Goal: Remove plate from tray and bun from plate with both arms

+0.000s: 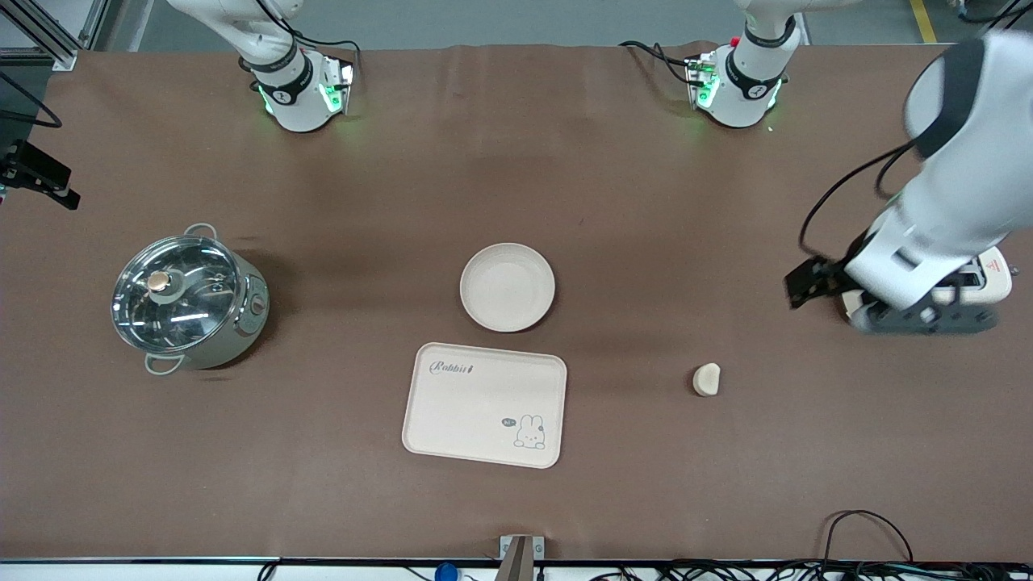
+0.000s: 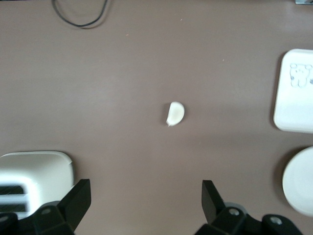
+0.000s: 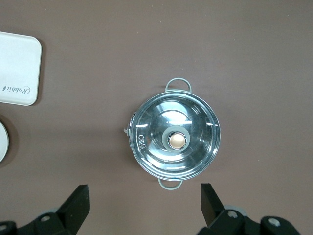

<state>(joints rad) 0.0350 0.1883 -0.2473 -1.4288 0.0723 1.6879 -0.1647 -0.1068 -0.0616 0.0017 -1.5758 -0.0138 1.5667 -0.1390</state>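
The round cream plate (image 1: 507, 287) lies empty on the brown table, just farther from the front camera than the rectangular "Rabbit" tray (image 1: 484, 403), which is also empty. The small pale bun (image 1: 706, 379) lies on the table toward the left arm's end. My left gripper (image 1: 920, 319) hangs over the table at that end, open and empty (image 2: 145, 196). Its wrist view shows the bun (image 2: 175, 113), the tray (image 2: 296, 90) and the plate (image 2: 301, 181). My right gripper (image 3: 144, 203) is open and empty, high over the table beside the pot, and is just visible at the left edge of the front view.
A steel pot with a glass lid (image 1: 190, 303) stands toward the right arm's end, also in the right wrist view (image 3: 175, 139). A white appliance (image 1: 997, 278) sits under the left arm, also in the left wrist view (image 2: 34, 171). Cables (image 1: 867, 532) lie at the table's near edge.
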